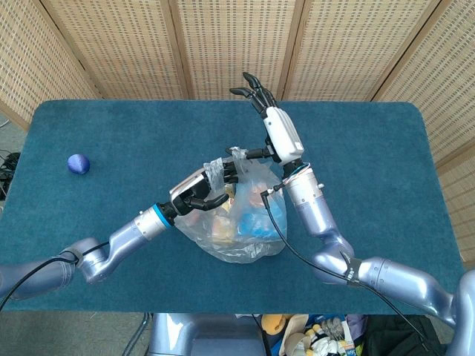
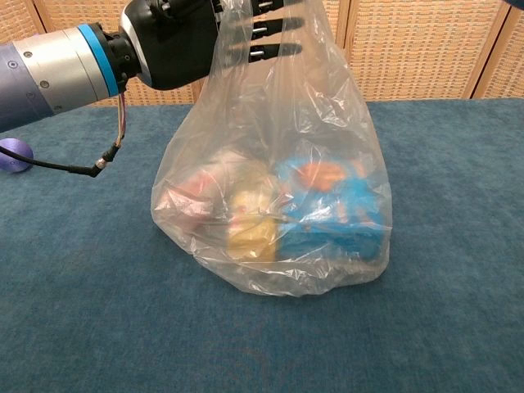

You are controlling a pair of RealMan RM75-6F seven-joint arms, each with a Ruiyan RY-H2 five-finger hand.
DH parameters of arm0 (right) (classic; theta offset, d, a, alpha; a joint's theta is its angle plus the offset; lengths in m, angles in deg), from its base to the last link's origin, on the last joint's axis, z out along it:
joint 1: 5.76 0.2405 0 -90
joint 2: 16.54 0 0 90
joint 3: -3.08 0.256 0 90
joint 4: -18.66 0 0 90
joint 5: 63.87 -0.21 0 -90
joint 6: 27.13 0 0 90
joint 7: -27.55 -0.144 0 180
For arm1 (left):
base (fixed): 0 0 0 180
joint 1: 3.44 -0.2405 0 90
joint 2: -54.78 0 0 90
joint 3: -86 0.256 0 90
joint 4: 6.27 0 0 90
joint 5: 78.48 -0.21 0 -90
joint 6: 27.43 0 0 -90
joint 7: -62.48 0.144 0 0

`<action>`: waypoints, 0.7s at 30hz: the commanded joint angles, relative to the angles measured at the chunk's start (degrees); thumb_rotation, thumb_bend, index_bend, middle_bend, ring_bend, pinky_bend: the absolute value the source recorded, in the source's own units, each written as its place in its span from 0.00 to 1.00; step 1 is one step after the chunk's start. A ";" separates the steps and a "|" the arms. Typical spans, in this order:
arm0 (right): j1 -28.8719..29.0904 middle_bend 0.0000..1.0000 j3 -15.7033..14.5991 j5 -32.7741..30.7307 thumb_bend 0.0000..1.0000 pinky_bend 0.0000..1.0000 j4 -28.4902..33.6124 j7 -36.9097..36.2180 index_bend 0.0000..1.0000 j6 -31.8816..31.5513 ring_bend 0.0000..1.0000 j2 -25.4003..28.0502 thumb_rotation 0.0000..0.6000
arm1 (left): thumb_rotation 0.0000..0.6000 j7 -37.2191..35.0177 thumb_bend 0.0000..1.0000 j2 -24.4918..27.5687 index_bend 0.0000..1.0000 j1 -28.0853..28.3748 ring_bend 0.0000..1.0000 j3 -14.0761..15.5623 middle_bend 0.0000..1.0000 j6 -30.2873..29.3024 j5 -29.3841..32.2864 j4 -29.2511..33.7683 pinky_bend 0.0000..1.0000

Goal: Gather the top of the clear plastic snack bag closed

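Note:
The clear plastic snack bag [image 1: 239, 222] [image 2: 270, 205] stands mid-table, pulled tall, with a blue snack packet [image 2: 337, 214] and a yellow pack [image 2: 250, 233] inside. My left hand [image 1: 195, 193] [image 2: 176, 41], black, grips the bag's upper left edge, and its fingers [image 2: 264, 33] show through the plastic. My right hand [image 1: 279, 135], white-backed, is over the bag's far side. It hooks a handle loop with its thumb near the mouth [image 1: 239, 156] while its other fingers point up and away. The chest view does not show the right hand.
A blue ball [image 1: 79, 164] [image 2: 12, 154] lies far left on the teal table [image 1: 386, 185]. Wicker screens [image 1: 237, 44] stand behind the table's back edge. A cable [image 2: 106, 160] hangs from my left forearm.

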 commanded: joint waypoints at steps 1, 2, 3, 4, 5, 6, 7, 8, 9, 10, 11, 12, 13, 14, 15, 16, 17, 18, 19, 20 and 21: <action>0.05 0.02 0.18 -0.16 0.00 0.00 0.79 0.07 0.18 -0.27 0.00 0.43 1.00 | 0.85 -0.01 0.40 0.40 0.22 -0.15 0.10 -0.19 0.09 -0.05 -0.08 0.32 0.13; 0.07 0.02 0.22 -0.19 0.00 0.00 1.08 -0.01 0.18 -0.34 0.00 0.53 1.00 | 0.85 0.08 0.40 0.56 0.22 -0.23 0.10 -0.31 0.09 -0.10 -0.05 0.43 0.13; 0.07 0.02 0.23 -0.19 0.00 0.00 1.25 -0.05 0.18 -0.39 0.00 0.59 1.00 | 0.85 0.12 0.40 0.66 0.22 -0.29 0.10 -0.35 0.10 -0.11 -0.05 0.48 0.13; 0.08 0.02 0.21 -0.14 0.00 0.00 1.47 -0.07 0.18 -0.50 0.00 0.67 1.00 | 0.85 0.08 0.40 0.82 0.22 -0.39 0.10 -0.38 0.09 -0.15 -0.07 0.57 0.13; 0.09 0.02 0.19 -0.12 0.00 0.00 1.65 -0.12 0.18 -0.59 0.00 0.72 1.00 | 0.85 -0.08 0.40 0.97 0.22 -0.49 0.10 -0.42 0.10 -0.20 -0.09 0.65 0.13; 0.09 0.02 0.12 -0.12 0.00 0.00 1.79 -0.15 0.18 -0.62 0.00 0.78 1.00 | 0.86 -0.20 0.40 1.10 0.22 -0.58 0.10 -0.46 0.10 -0.26 -0.14 0.69 0.13; 0.09 0.02 0.02 -0.13 0.00 0.00 1.90 -0.11 0.18 -0.65 0.00 0.85 1.00 | 0.86 -0.35 0.40 1.21 0.22 -0.68 0.10 -0.49 0.10 -0.38 -0.21 0.73 0.13; 0.08 0.02 -0.10 -0.15 0.00 0.00 1.97 -0.03 0.18 -0.68 0.00 0.91 1.00 | 0.87 -0.62 0.40 1.34 0.22 -0.78 0.10 -0.48 0.10 -0.54 -0.37 0.81 0.13; 0.08 0.02 -0.18 -0.15 0.00 0.00 1.99 0.02 0.18 -0.71 0.00 0.94 1.00 | 0.87 -0.87 0.40 1.43 0.22 -0.82 0.10 -0.47 0.10 -0.65 -0.51 0.88 0.13; 0.09 0.02 -0.31 -0.15 0.00 0.00 2.02 0.09 0.18 -0.74 0.00 0.96 1.00 | 0.87 -1.28 0.40 1.60 0.22 -0.88 0.10 -0.46 0.10 -0.84 -0.76 1.00 0.13; 0.11 0.02 -0.42 -0.13 0.00 0.00 2.06 0.11 0.18 -0.75 0.00 0.98 1.00 | 0.87 -1.48 0.40 1.72 0.22 -0.92 0.10 -0.39 0.10 -1.02 -1.07 1.08 0.13; 0.13 0.02 -0.46 -0.13 0.00 0.00 2.09 0.09 0.18 -0.76 0.00 0.99 1.00 | 0.87 -1.59 0.40 1.79 0.22 -0.93 0.10 -0.35 0.10 -1.14 -1.28 1.15 0.13; 0.16 0.02 -0.49 -0.15 0.00 0.00 2.14 0.05 0.18 -0.76 0.00 0.98 1.00 | 0.88 -1.71 0.40 1.87 0.22 -0.94 0.10 -0.32 0.10 -1.31 -1.53 1.27 0.13; 0.22 0.02 -0.52 -0.15 0.00 0.00 2.22 0.04 0.18 -0.78 0.00 0.99 1.00 | 0.88 -1.82 0.40 2.00 0.22 -0.93 0.10 -0.24 0.10 -1.53 -1.93 1.45 0.13; 0.27 0.02 -0.51 -0.13 0.00 0.00 2.28 0.06 0.18 -0.79 0.00 1.03 1.00 | 0.88 -1.84 0.40 2.07 0.22 -0.92 0.10 -0.19 0.10 -1.67 -2.18 1.59 0.13; 0.33 0.02 -0.52 -0.15 0.00 0.00 2.40 0.08 0.18 -0.80 0.00 1.07 1.00 | 0.89 -2.00 0.40 2.20 0.22 -0.89 0.10 -0.10 0.10 -1.82 -2.53 1.84 0.13; 0.36 0.02 -0.52 -0.18 0.00 0.00 2.50 0.11 0.18 -0.82 0.00 1.11 1.00 | 0.90 -2.25 0.40 2.32 0.22 -0.84 0.10 -0.03 0.10 -1.92 -2.81 2.07 0.14; 0.47 0.02 -0.46 -0.32 0.00 0.00 2.53 0.22 0.18 -0.79 0.00 1.17 1.00 | 0.90 -2.50 0.40 2.47 0.22 -0.77 0.10 0.08 0.10 -2.00 -3.13 2.27 0.14; 0.50 0.02 -0.45 -0.36 0.00 0.00 2.53 0.29 0.18 -0.81 0.00 1.19 1.00 | 0.90 -2.52 0.40 2.52 0.22 -0.73 0.10 0.14 0.10 -2.08 -3.35 2.36 0.14; 0.55 0.02 -0.42 -0.48 0.00 0.00 2.52 0.42 0.18 -0.84 0.00 1.22 1.00 | 0.90 -2.52 0.40 2.58 0.22 -0.72 0.10 0.21 0.10 -2.21 -3.58 2.49 0.14; 0.58 0.02 -0.40 -0.64 0.00 0.00 2.53 0.51 0.18 -0.87 0.00 1.24 1.00 | 0.90 -2.44 0.40 2.60 0.22 -0.77 0.10 0.22 0.09 -2.34 -3.62 2.59 0.14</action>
